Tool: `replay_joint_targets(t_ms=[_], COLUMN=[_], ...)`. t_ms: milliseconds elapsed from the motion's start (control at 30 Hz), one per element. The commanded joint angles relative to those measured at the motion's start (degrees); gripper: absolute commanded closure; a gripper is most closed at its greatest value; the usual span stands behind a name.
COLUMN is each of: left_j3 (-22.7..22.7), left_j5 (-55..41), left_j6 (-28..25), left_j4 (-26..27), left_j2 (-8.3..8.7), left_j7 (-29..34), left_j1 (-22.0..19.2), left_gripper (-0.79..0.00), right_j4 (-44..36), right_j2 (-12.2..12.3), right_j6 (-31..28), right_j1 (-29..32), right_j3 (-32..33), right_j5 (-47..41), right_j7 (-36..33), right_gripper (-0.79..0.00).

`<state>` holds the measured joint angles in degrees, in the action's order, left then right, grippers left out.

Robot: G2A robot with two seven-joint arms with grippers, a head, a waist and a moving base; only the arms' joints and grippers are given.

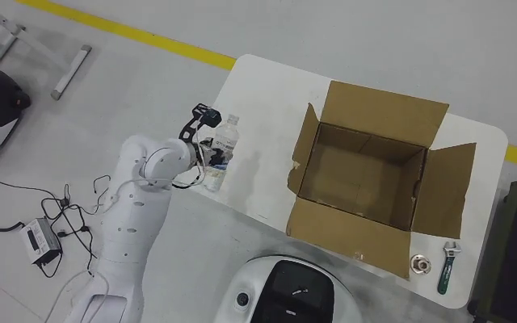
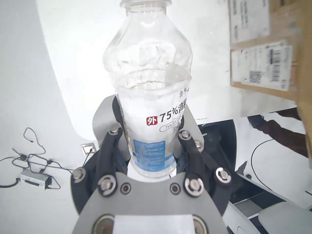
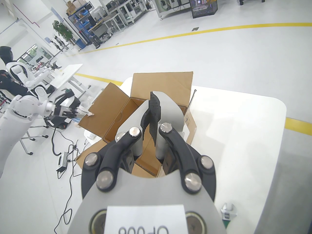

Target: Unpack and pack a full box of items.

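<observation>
Left gripper (image 2: pixel 151 125) is clamped on the lower half of the bottle (image 2: pixel 148 74), both fingers pressed to its label, near the table's (image 1: pixel 266 97) left edge and well apart from the box (image 1: pixel 355 230). Right gripper (image 3: pixel 152 120) hangs away from the box with its ribbed pads together, holding nothing. Since the box looks empty while a wrench (image 1: pixel 448 265) and a round metal fitting (image 1: pixel 418 263) lie just beside its other end, I judge this to be the turn between unpacking and packing; whether the bottle is being set down or picked up cannot be told. Packing it would call for a lift over the splayed flap and a straight lowering inside. The bottle is thin clear plastic with a ribbed shoulder, pale cap and glossy wrap, partly filled with liquid, so it may dent or slip under a hard squeeze. The box is stiff brown corrugated card with paper labels on one side; the table is smooth, white and round-cornered.
</observation>
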<state>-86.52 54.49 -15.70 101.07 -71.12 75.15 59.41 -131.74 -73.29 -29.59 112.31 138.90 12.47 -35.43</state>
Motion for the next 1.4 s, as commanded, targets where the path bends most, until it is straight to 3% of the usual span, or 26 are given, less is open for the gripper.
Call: replay_joint_targets(t_ms=[0,133,300,467,967,1100,1367], left_j3=[-2.37,-5.94,-8.53,-8.26,-8.1,-5.11,7.74], left_j5=[-3.64,-16.43,-24.33,-29.18,-29.73,-29.09,-39.29], left_j6=[-0.48,-1.21,-2.67,-3.76,-3.16,-4.69,-3.45], left_j4=[4.62,11.36,17.64,18.62,17.85,17.97,12.76], left_j2=[0.35,0.87,1.92,2.69,2.68,3.07,2.67], left_j7=[1.0,3.75,8.65,9.68,7.89,6.1,3.77], left_j1=[-0.12,-1.52,-2.72,-4.62,-3.8,-4.85,-16.98], left_gripper=[0.0,0.0,0.0,0.0,0.0,0.0,0.0], right_j4=[0.0,0.0,0.0,0.0,0.0,0.0,0.0], right_j2=[0.0,0.0,0.0,0.0,0.0,0.0,0.0], right_j6=[0.0,0.0,0.0,0.0,0.0,0.0,0.0], right_j1=[0.0,0.0,0.0,0.0,0.0,0.0,0.0], right_j3=[0.0,0.0,0.0,0.0,0.0,0.0,0.0], right_j5=[0.0,0.0,0.0,0.0,0.0,0.0,0.0], right_j7=[0.0,0.0,0.0,0.0,0.0,0.0,0.0], right_gripper=[0.0,0.0,0.0,0.0,0.0,0.0,0.0])
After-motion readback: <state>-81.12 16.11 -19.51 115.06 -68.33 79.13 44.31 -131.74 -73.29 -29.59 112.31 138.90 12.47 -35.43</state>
